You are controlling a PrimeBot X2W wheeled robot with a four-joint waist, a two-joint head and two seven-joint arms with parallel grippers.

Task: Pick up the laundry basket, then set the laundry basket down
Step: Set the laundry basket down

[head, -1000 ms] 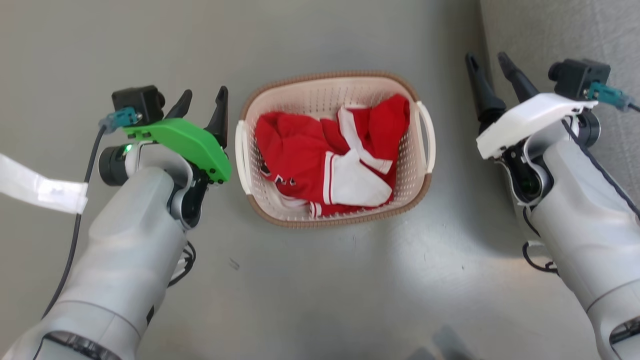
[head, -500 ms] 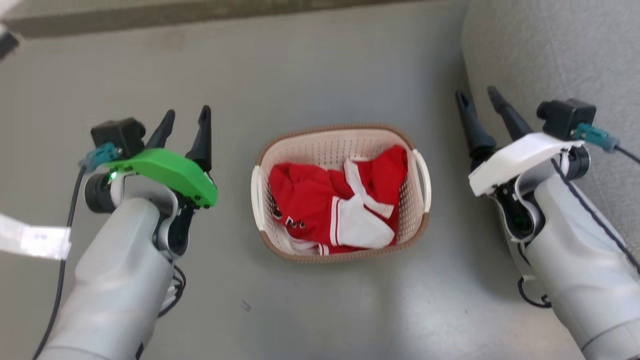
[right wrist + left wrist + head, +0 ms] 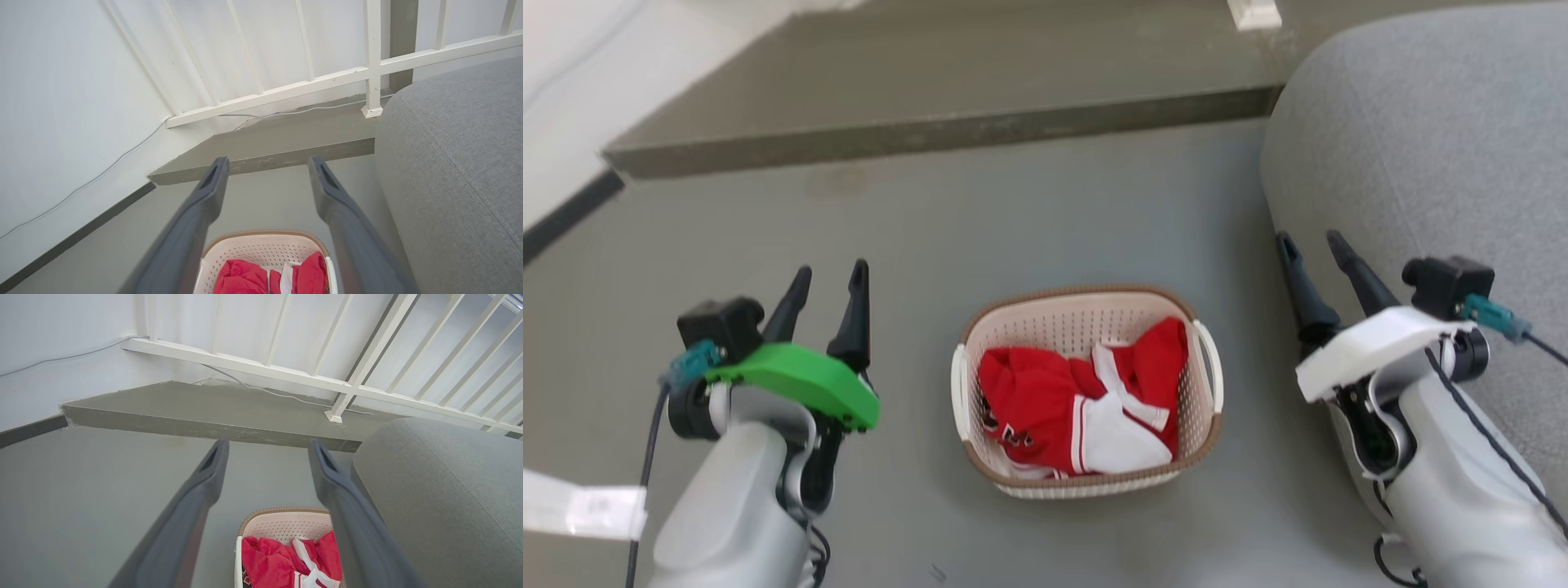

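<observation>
Found the laundry basket [image 3: 1054, 327] standing on the floor [image 3: 1045, 204] with red and white clothing [image 3: 1045, 392] inside, one white handle [image 3: 958, 384] turned toward the left gripper [image 3: 832, 269] and the other handle [image 3: 1214, 355] toward the right gripper [image 3: 1308, 237]. Saw both pairs of jaws spread apart and empty, pointing forward past the basket rather than at it, each apart from its handle. Judged neither side clearly nearer, and reckoned on both grippers having to drop and swing inward, one per handle.

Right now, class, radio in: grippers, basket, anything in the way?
Left gripper open, empty. Right gripper open, empty. Laundry basket on floor between them, ungrasped. Grey sofa close beside right gripper.
</observation>
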